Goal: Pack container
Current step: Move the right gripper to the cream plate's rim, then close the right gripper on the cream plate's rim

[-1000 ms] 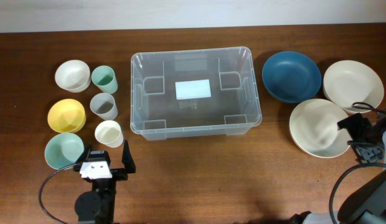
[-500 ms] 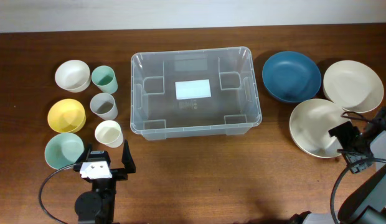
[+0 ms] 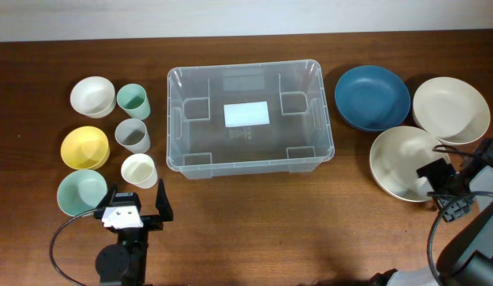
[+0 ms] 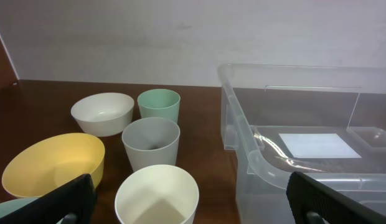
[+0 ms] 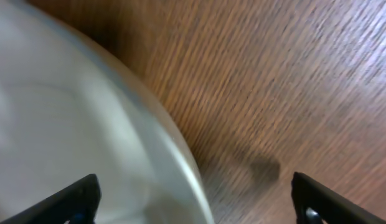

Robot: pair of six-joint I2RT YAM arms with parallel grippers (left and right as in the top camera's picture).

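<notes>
Worktop (image 3: 246,222): brown wood, carrying everything below.
Bowls at left: a white bowl (image 3: 92,96) farthest, a yellow bowl (image 3: 84,147) in the middle and a pale green bowl (image 3: 81,191) nearest, one column, all upright.
Cups: just right of those bowls stand a green cup (image 3: 132,100), a grey cup (image 3: 132,135) and a cream cup (image 3: 139,170), far to near, mouths up.
Left pincer (image 3: 136,199): near edge, just nearer than the cream cup, fingers spread wide with nothing between them.
Container (image 3: 176,119): centre of the worktop, between the cups and the right-hand bowls, upright, clear, with a white label (image 3: 246,114) on its base and nothing else inside.
Bowls at right: a blue bowl (image 3: 372,97) just right of the container, a far cream bowl (image 3: 451,110) beyond it, and a near cream bowl (image 3: 401,163) nearer the front edge.
Right pincer (image 3: 442,189): at the near-right rim of the near cream bowl, fingers wide apart. The blurred wrist view shows the rim running between them; contact cannot be told.
</notes>
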